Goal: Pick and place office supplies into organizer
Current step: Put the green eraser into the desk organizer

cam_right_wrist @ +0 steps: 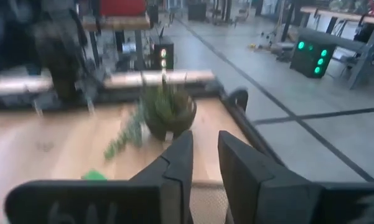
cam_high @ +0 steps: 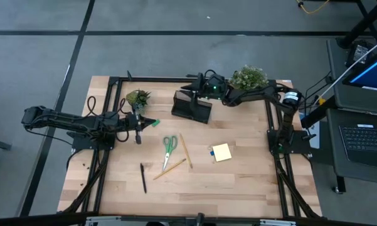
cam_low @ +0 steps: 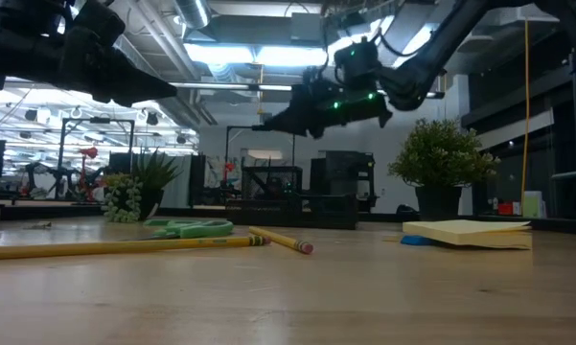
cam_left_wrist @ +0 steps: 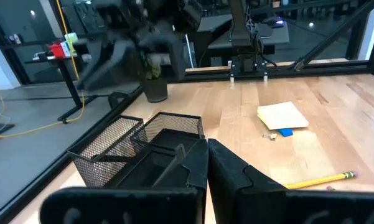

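Both arms up off the table, right gripper over the organizer, supplies loose on the wood.

High view: right gripper reaches over the black mesh organizer at the table's far middle; left gripper hangs beside a small potted plant. Green-handled scissors, two pencils, a black pen and the yellow sticky-note pad lie mid-table, apart from the organizer.
Low view: right gripper hovers above the organizer; pencils lie nearest.
Left wrist view: fingers pressed together, empty; organizer just beyond.
Right wrist view: fingers slightly parted, holding nothing visible.
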`<state>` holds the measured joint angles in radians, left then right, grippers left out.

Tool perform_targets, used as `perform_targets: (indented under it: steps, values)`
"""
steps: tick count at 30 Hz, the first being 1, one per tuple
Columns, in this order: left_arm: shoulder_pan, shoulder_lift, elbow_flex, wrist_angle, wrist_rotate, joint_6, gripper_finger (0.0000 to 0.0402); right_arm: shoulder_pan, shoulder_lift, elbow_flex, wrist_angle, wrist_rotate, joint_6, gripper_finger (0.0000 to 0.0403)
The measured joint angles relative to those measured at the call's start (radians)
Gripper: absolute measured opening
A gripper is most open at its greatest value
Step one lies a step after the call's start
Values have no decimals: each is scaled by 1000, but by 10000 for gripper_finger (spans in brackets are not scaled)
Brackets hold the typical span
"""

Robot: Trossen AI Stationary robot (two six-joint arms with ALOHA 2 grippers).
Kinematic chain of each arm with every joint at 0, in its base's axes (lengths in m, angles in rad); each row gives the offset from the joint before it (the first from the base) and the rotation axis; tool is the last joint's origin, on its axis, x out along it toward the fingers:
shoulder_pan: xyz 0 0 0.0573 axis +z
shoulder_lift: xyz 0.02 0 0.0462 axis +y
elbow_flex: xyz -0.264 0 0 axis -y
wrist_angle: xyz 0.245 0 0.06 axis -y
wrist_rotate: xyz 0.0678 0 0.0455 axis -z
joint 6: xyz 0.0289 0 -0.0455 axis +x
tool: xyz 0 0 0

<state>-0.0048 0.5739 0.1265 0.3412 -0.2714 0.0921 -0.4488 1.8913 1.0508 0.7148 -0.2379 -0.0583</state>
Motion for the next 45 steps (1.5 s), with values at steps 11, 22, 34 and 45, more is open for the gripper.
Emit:
perform_targets:
  steps: [11, 22, 34, 45]
  values:
    - [0, 0, 0, 0, 11, 5, 6, 53, -65, 1, -62, -66, 79, 50]
    - [-1, 0, 0, -12, 31, 117, 5, 247, -71, 1, -154, 105, 84, 12]
    - [0, 0, 0, 0, 31, 180, 7, 381, -82, 1, -487, 108, 54, 14]
    - [-6, 4, 1, -1, -115, 20, 6, 380, -195, 1, -813, 109, 22, 8]
